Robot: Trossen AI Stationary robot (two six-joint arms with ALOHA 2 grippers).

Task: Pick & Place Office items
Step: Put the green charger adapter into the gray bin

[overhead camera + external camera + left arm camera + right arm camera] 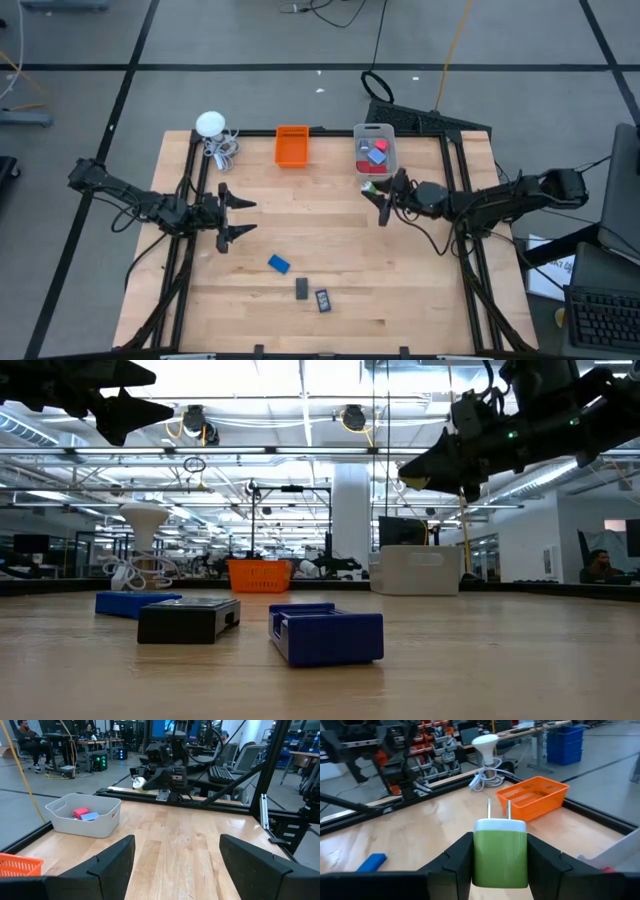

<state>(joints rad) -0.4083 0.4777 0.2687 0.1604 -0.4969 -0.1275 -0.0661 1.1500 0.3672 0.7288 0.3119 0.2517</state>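
Note:
My right gripper (500, 862) hangs above the table just in front of the clear grey bin (376, 150), shut on a green plug adapter (500, 852) with a white face and two metal prongs. That bin holds red and blue pieces (82, 814). On the near middle of the table lie a blue block (278, 264), a dark flat piece (302, 289) and a dark blue-topped piece (323, 300). My left gripper (236, 218) hovers open at the left side, with nothing between its fingers. My right gripper pinches the green adapter's two side faces (481, 862) between its two fingers. The fingers lie level, coming from the table's right. The adapter's prongs (498, 809) point straight ahead, away from the gripper. The adapter is lifted clear of the table (412, 480).
An orange bin (291, 146) stands at the far edge left of the grey bin. A white round gadget (210, 125) with a coiled cable sits at the far left corner. Black frame rails (462, 200) run along the table's sides. Bare wood lies between the two grippers.

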